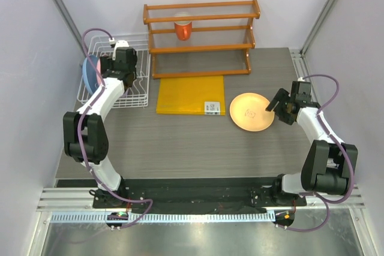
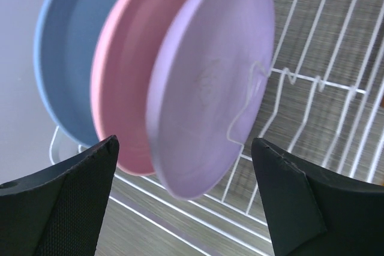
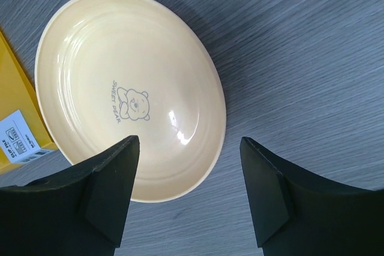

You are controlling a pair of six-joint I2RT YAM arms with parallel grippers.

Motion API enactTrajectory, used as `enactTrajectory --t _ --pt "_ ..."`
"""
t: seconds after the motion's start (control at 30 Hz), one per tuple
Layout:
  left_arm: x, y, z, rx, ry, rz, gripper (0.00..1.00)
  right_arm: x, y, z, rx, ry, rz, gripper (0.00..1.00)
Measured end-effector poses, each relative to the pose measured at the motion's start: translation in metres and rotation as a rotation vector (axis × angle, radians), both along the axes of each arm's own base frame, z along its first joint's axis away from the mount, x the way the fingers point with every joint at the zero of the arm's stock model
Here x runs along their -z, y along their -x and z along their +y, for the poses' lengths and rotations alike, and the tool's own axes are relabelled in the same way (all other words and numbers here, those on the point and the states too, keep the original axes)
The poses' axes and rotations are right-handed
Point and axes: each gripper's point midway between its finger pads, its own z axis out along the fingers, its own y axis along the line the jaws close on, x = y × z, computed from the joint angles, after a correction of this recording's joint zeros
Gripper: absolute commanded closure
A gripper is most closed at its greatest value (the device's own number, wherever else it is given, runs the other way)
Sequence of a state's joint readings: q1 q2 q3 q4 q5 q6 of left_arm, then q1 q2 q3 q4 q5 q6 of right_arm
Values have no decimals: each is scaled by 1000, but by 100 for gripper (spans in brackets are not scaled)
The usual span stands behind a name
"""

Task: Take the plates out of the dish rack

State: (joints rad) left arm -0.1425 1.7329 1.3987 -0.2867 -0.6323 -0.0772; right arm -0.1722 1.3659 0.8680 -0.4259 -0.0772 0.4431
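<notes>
Three plates stand on edge in the dish rack at the counter's far left corner. The light blue plate is outermost, the pink plate next and the lilac plate innermost, their faces turned along the rack. The left jaws are spread either side of the lilac rim, not touching it. The peach-orange plate lies flat, face up, right of the yellow mat, with bare counter around it. The right jaws hang spread above its edge.
</notes>
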Motion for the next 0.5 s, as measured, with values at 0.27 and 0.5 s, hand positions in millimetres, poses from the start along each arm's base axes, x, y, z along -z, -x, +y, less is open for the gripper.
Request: enactTrajectory --t 0.27,0.5 --pt "10 0 21 -65 -29 23 51 8 -1 3 -12 -20 20 31" --pt "13 3 28 -100 -62 39 93 9 -2 5 -18 -28 21 31"
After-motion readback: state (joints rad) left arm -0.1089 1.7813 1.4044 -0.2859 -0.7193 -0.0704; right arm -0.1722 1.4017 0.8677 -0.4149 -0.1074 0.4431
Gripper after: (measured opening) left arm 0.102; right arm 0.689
